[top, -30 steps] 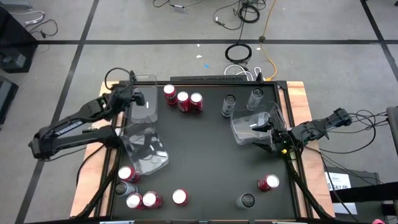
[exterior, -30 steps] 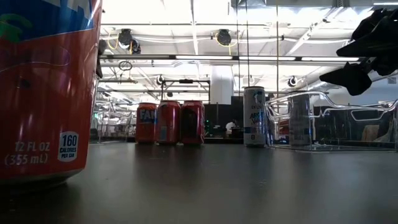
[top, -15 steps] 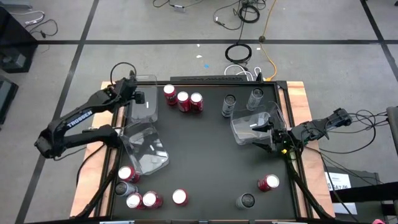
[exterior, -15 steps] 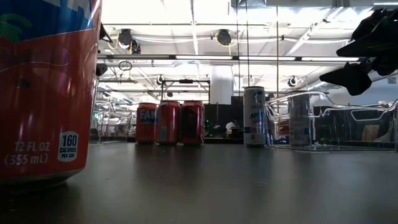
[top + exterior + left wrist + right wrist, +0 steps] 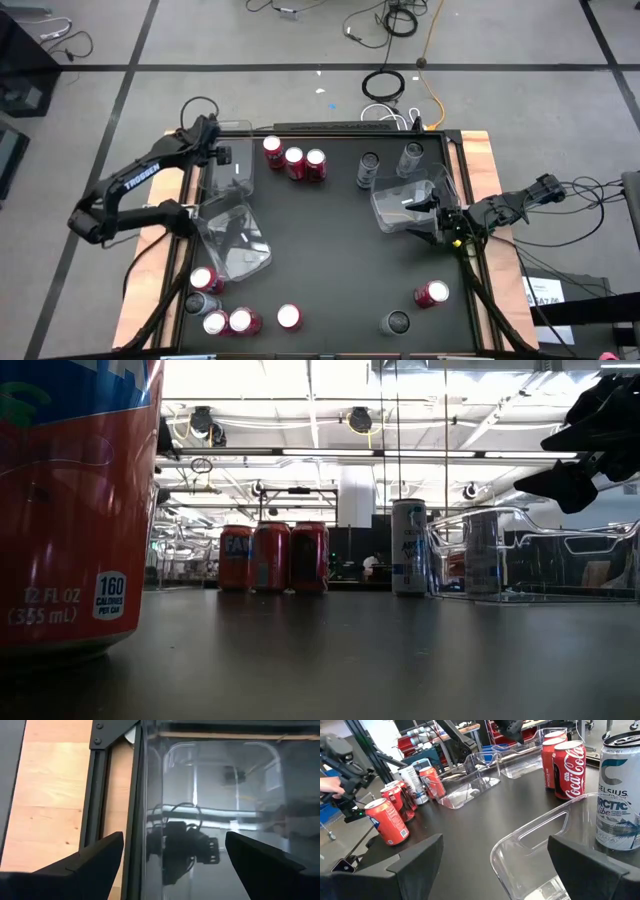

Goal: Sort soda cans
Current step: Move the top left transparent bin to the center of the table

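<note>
The black table leaves a broad open stretch through the middle of the high view, with nothing standing between the three red cans at upper centre and the lower row. Pale wooden borders flank it left and right, and a dark frame rail runs along each side.

Two clear bins lie on the left: one at the upper left corner, a second tilted just below it. A third clear bin sits at right of centre, against the right edge.

The left gripper hovers over the upper-left bin's outer edge, fingers spread wide and holding nothing. The right gripper hangs at the right-hand bin's lower corner, its fingers likewise spread and empty.

Compared with a second ago, the left arm has swung downward, its elbow now slightly closer to the table's edge; the right arm has not moved, and no can has shifted.

The cans are small cylinders with silver tops. Beside the upper red trio stand two silver-grey cans just above the right bin. At lower left a cluster gathers three red ones and a grey one, with a lone red can near it. At lower right stand a red can and a grey one.
</note>
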Robot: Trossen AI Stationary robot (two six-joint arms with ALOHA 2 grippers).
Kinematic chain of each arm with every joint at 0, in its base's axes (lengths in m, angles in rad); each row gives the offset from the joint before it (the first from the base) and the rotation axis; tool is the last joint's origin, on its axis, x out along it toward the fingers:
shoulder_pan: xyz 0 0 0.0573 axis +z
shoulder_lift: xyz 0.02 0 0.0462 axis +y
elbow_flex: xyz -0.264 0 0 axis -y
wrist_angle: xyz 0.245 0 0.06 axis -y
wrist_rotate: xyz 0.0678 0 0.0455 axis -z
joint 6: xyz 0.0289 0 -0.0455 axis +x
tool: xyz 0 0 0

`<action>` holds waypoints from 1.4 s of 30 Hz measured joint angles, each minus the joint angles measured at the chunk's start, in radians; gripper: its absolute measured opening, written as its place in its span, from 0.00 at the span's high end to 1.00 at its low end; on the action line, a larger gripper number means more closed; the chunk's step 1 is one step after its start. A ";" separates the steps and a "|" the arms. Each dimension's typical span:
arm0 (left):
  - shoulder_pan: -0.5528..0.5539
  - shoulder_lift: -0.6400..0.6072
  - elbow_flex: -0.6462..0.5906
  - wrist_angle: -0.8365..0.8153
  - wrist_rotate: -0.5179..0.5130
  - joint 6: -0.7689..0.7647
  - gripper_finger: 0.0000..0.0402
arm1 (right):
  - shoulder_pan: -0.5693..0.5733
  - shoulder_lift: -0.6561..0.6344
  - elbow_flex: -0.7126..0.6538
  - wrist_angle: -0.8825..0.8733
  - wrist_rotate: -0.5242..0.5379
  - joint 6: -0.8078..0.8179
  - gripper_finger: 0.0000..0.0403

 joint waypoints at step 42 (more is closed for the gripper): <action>0.055 0.132 0.000 0.056 0.071 0.033 0.96 | 0.000 0.000 0.000 0.000 0.000 0.000 0.13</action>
